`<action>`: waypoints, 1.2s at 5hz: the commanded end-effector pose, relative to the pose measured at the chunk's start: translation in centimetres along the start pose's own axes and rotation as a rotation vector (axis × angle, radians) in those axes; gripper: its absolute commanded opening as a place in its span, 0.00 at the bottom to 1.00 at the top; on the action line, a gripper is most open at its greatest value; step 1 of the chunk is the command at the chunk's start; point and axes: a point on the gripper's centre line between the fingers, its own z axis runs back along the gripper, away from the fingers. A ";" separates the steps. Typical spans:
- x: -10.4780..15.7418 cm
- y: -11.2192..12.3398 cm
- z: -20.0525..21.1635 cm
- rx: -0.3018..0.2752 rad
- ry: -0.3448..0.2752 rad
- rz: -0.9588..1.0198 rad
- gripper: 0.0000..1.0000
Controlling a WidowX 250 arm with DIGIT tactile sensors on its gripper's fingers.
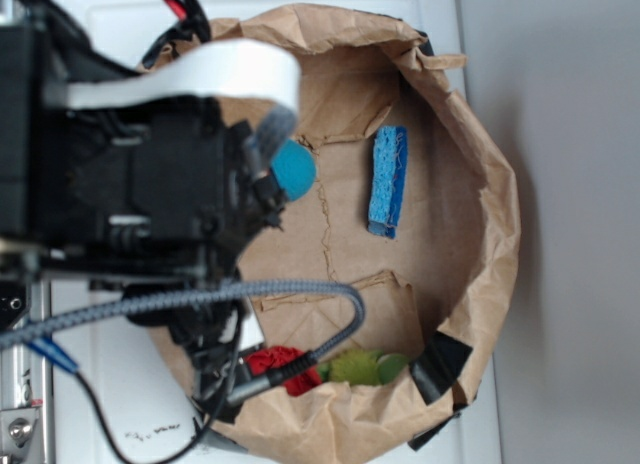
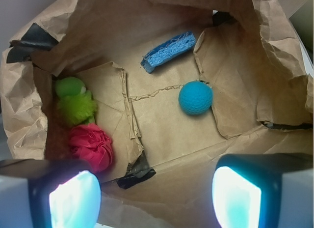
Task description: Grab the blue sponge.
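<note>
The gripper hangs above the near edge of a brown paper bag, its jaws spread wide with nothing between them. In the wrist view the two pale fingers fill the bottom corners, and bare paper shows in the gap. Neither finger touches anything in the bag.

The sponge lies on the bag floor toward the far wall, well apart from the gripper. It rests on its side at a slant, the lighter face up and one rough end turned to the middle of the floor. In the exterior view the sponge sits alone on open paper, between the bag's right wall and the ball.

The ball rests near the middle of the floor, a little nearer the gripper than the sponge is, and apart from it.

Against the left wall in the wrist view lie a green fuzzy toy and, touching it on the near side, a red crinkled ball.

Strips of black tape hold the torn floor flaps and the bag's rim.

The arm covers the left edge of the bag in the exterior view.
</note>
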 end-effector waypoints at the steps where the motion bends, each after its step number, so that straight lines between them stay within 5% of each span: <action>1: 0.5 0.1 0.8 -0.012 -0.030 -0.007 1.00; 2: -1.7 1.6 -2.0 0.027 -0.072 0.093 1.00; 3: -1.8 2.7 -3.7 -0.010 -0.091 0.289 1.00; 4: 0.6 2.5 -6.2 0.004 -0.124 0.402 1.00; 6: 4.3 0.6 -5.0 0.088 -0.066 0.479 1.00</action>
